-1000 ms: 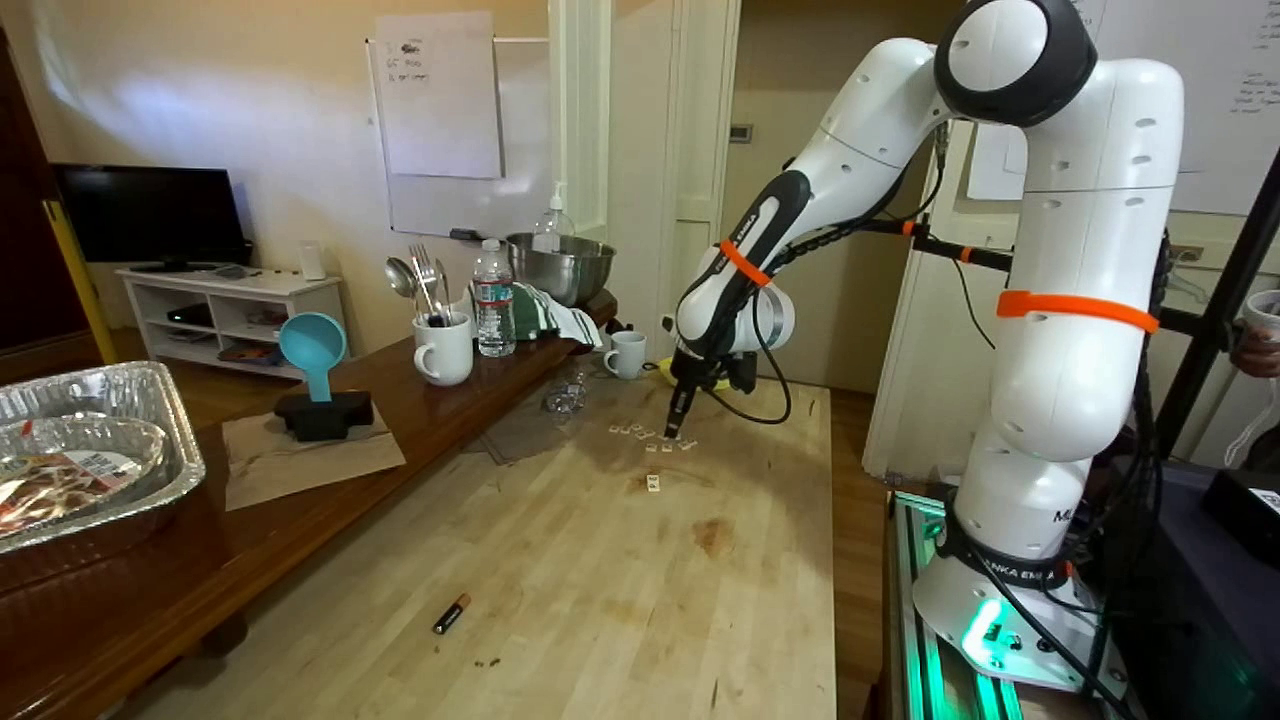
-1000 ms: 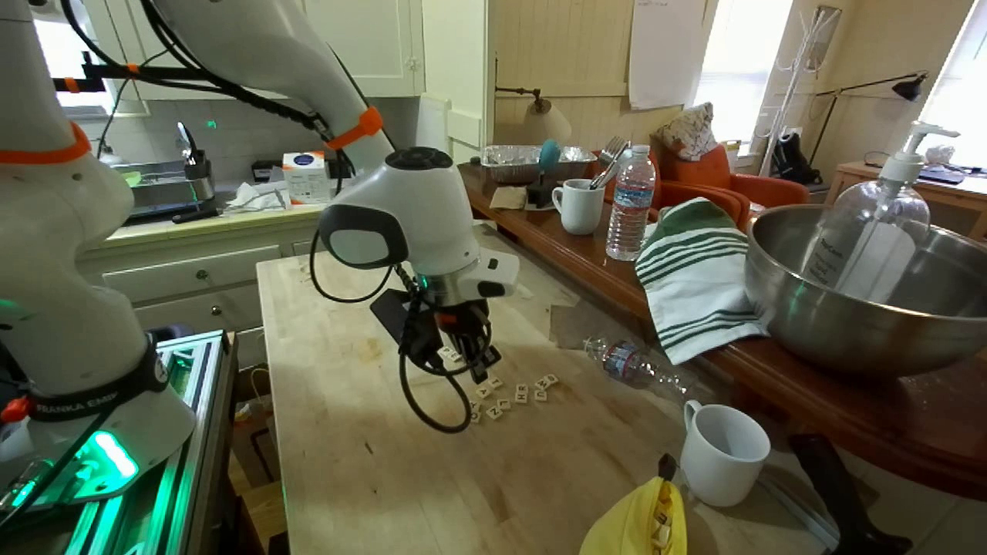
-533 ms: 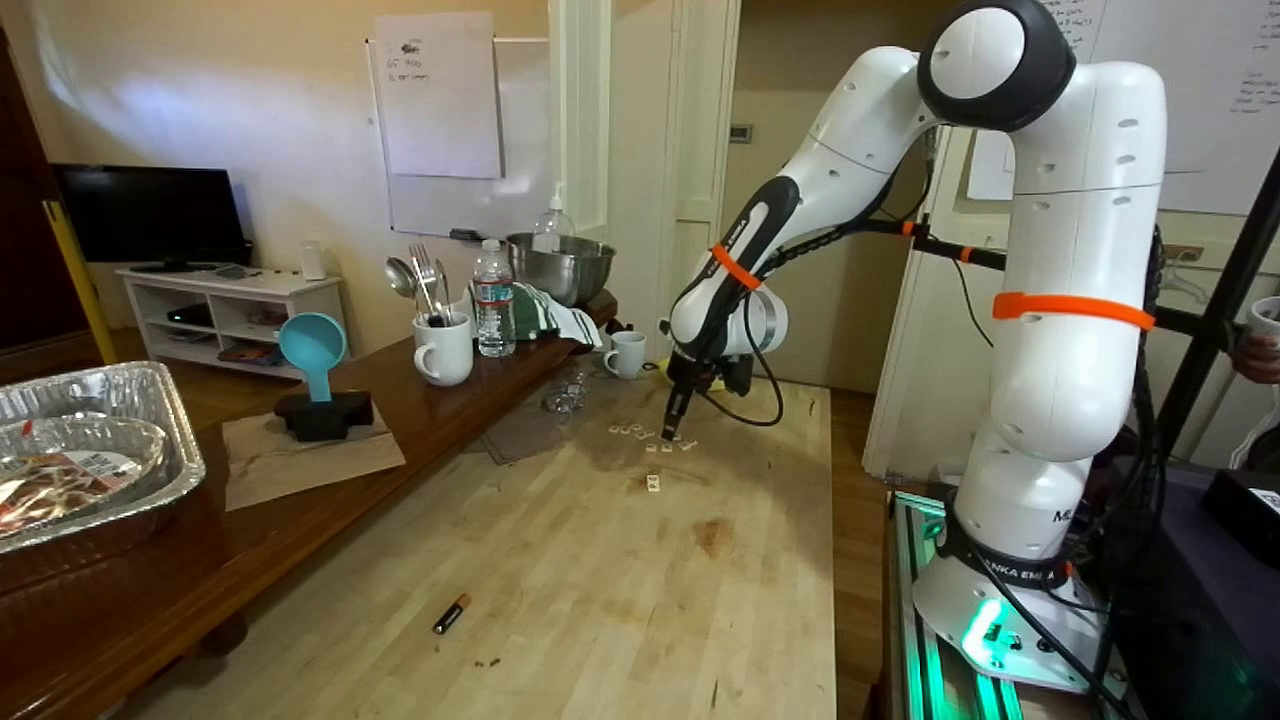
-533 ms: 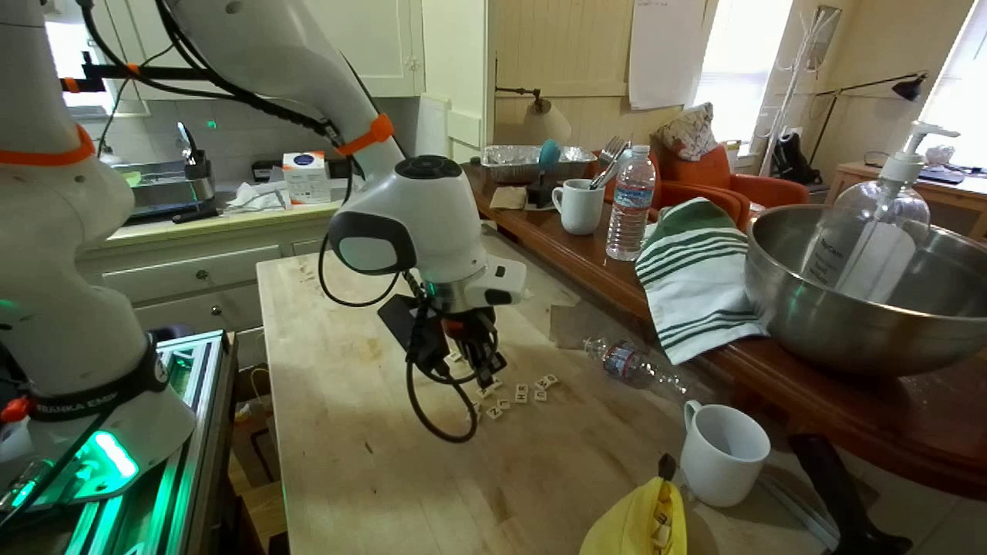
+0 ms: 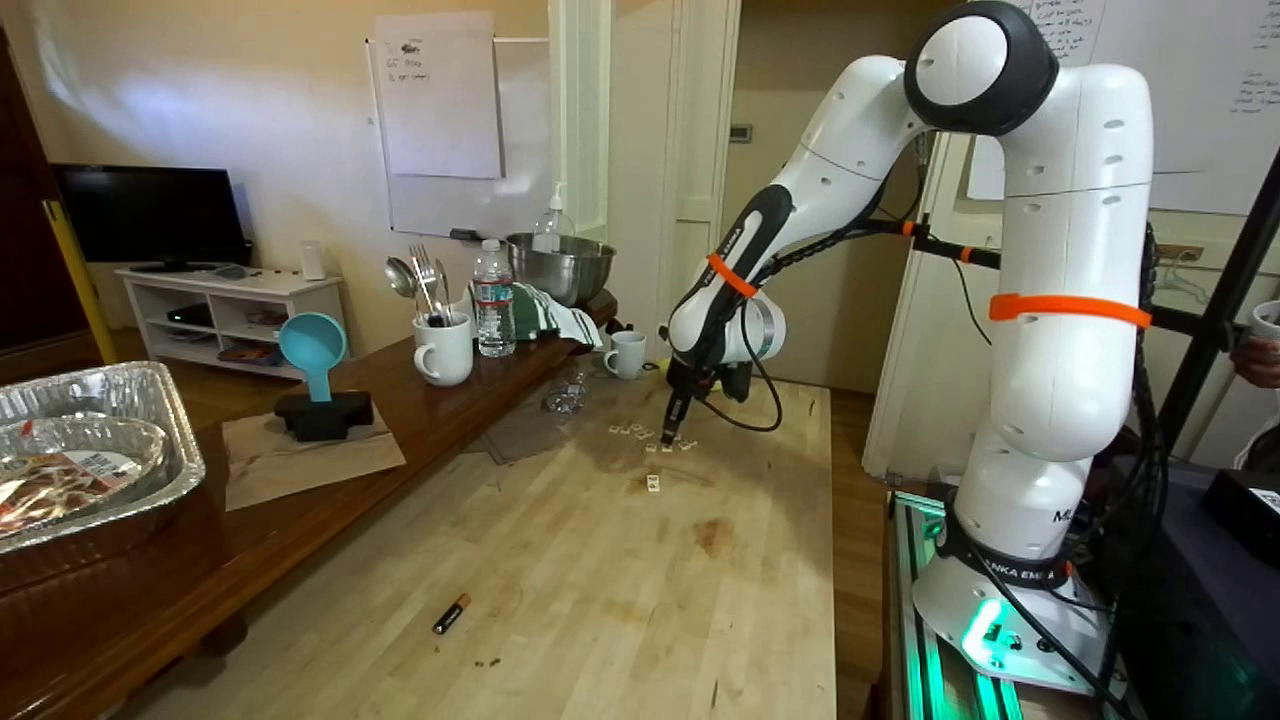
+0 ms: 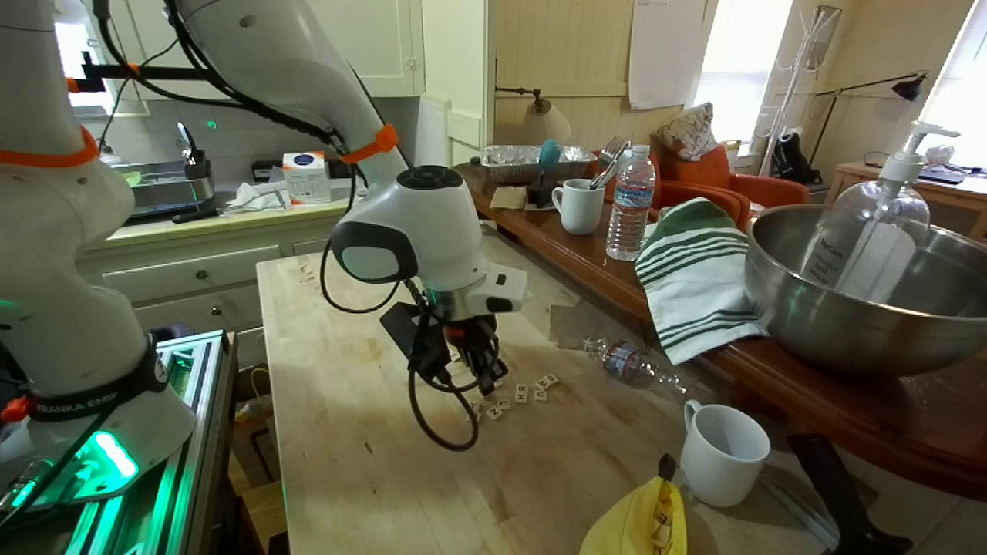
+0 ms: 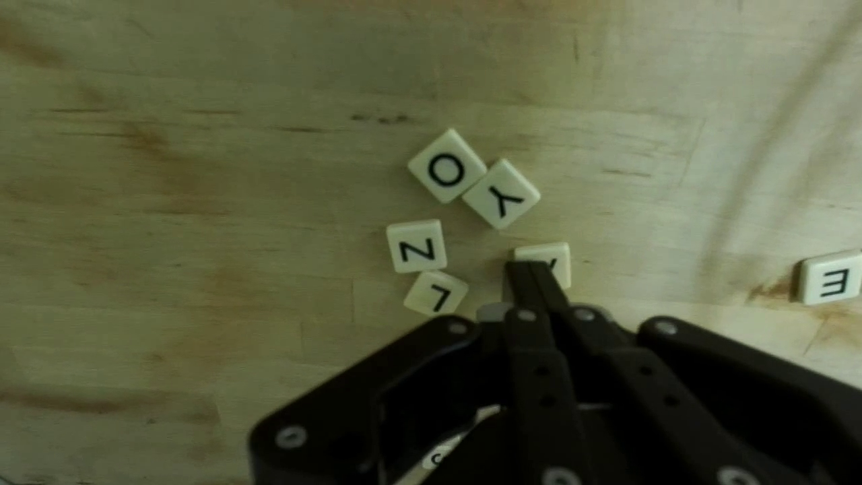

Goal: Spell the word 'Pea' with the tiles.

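My gripper comes in from the bottom of the wrist view, its fingers pressed together with nothing between them. The tips overlap a cream tile whose letter is mostly hidden; whether they touch it I cannot tell. Left of the tips lie a Z or N tile and an L tile. Farther up, an O tile touches a Y tile. At the right edge sits an E tile, apart from the others. In an exterior view, a short tile row stands away from the scattered group.
A crushed bottle, a white mug and a yellow pouch lie around the tiles. The raised brown counter runs along one side of the table. A battery lies on the tabletop.
My gripper has shifted slightly and come lower, its tips now over a tile in the scattered group. The fingers stay shut. No tile has visibly moved.
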Motion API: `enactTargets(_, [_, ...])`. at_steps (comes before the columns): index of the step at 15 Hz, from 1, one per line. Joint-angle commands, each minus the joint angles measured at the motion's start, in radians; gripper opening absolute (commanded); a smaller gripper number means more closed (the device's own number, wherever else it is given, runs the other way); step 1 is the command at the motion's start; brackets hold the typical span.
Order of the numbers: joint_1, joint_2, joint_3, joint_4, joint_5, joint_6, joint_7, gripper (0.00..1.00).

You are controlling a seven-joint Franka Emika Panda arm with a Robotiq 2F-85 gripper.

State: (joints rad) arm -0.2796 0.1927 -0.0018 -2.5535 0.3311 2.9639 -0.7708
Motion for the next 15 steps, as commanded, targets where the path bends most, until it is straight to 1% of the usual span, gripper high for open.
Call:
enactTargets(1, [-0.011,0.036,0.014,0.016,0.024,0.028,-0.014,0.0])
enactTargets(8, [0.0,0.039,0.019,0.002,0.012,0.015,-0.01,0.0])
enactTargets(15, [0.007,0.031,0.041,-0.015,0.012,0.009,-0.007,0.0])
